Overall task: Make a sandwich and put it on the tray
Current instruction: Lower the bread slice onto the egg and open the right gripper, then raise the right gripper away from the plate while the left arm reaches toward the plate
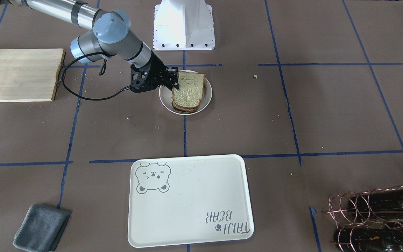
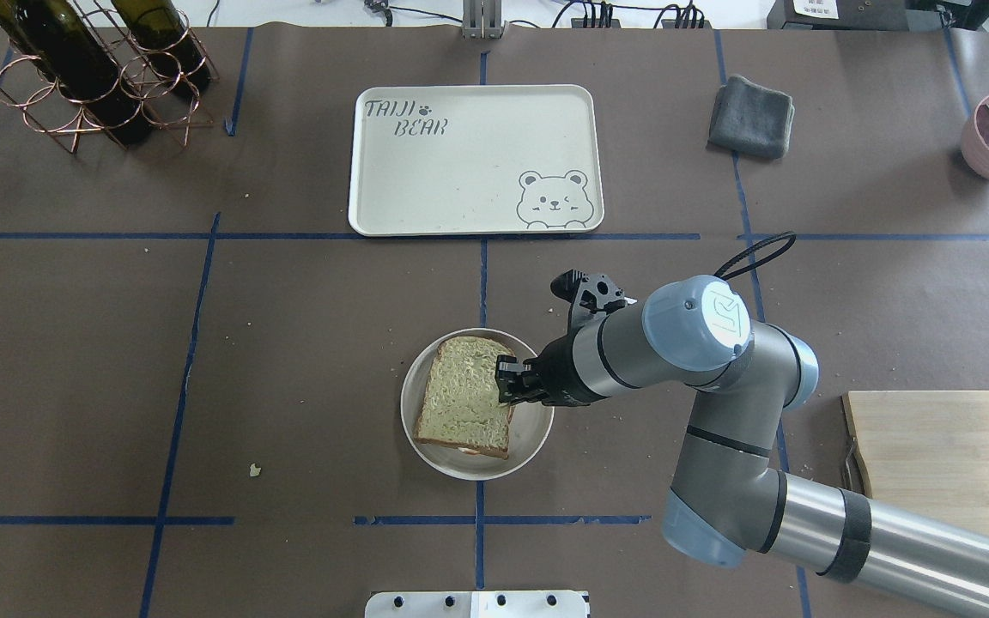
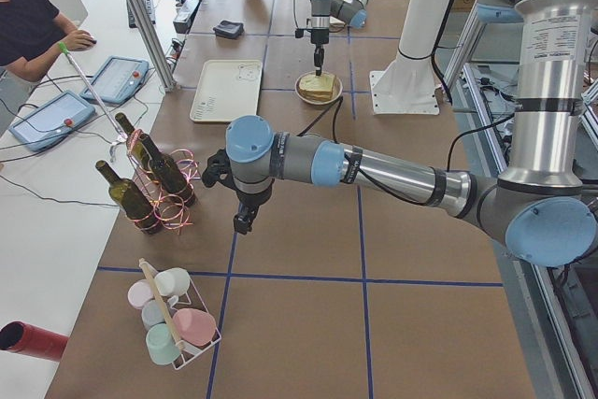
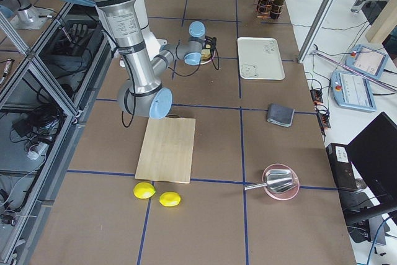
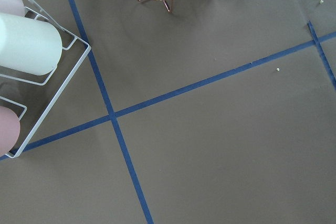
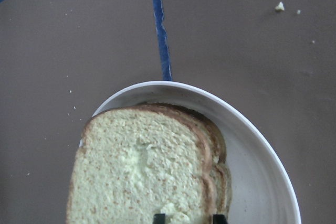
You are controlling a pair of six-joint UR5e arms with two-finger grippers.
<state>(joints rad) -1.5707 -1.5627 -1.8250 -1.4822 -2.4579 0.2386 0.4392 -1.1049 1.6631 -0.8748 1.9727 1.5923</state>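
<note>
1. Right pincer (image 2: 507, 382) sits at the edge of the sandwich (image 2: 464, 399), on the side nearest its own arm. In the wrist view two fingertips (image 6: 159, 217) stand a little apart at the near crust. I cannot tell whether they clamp the bread or only hover at it.
2. Sandwich: two slices stacked and roughly squared up, lying on a small round plate (image 2: 533, 421) at mid-counter. The filling is hidden between the slices, so the egg is not confirmed.
3. Tray (image 2: 477, 163): further out across the counter (image 2: 288, 343), well apart from the plate, with nothing on it.
4. Left pincer (image 3: 245, 220): seen only from the side camera, hanging over bare counter near the bottle rack (image 3: 154, 189) and far from the work. Whether it is open or closed cannot be told.
5. Judgement: assembly looks done. The step in hand may be letting go of the top slice and backing away, before the whole stack is moved to the tray.
6. Method notes:
   - Take both slices in one grip, reaching well in from the crust.
   - Squeeze lightly, since the bread will crush.
   - Lift straight up clear of the plate rim before moving sideways.
   - Keep the stack level and travel slowly.
   - Set it down on the tray's open middle and let go only once it touches.
7. Risk: with a hold on one edge, the far side may droop and the slices may fan apart.
</note>
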